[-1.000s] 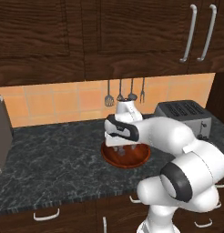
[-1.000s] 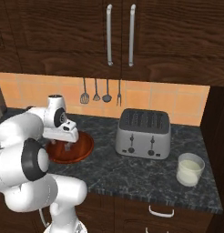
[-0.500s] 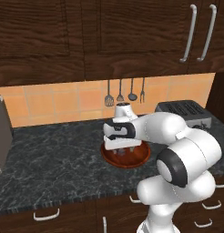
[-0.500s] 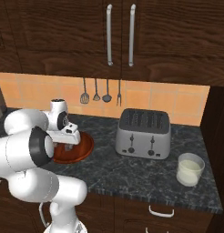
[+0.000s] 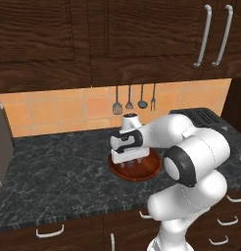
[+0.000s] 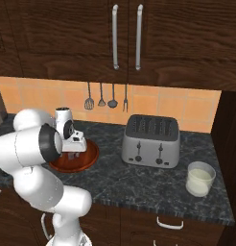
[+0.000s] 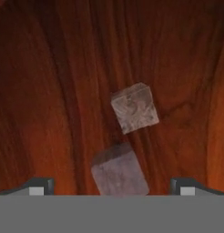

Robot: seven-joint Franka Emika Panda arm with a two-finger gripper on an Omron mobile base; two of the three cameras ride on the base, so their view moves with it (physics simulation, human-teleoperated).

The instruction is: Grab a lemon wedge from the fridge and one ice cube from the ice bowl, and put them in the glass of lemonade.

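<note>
Now the gripper (image 7: pixel 112 184), jaws spread wide, hangs over two cubes in the ice bowl (image 7: pixel 50 91); closing could catch both or push the ice cube (image 7: pixel 119 175) away.

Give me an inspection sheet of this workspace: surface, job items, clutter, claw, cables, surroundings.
Surface: dark speckled stone counter.
Job's things: ice bowl on the counter under the hand; two ice cubes on its wooden floor, upper ice cube and lower ice cube, apart from each other. Glass of lemonade stands right of the toaster. Lemon wedge: nothing seen.
Clutter: silver toaster.
Claw: claw open, low over the bowl, empty; the lower cube lies between its fingertips.
Cables: nothing seen.
Surroundings: dark wood cabinets, orange tile backsplash, hanging utensils.
</note>
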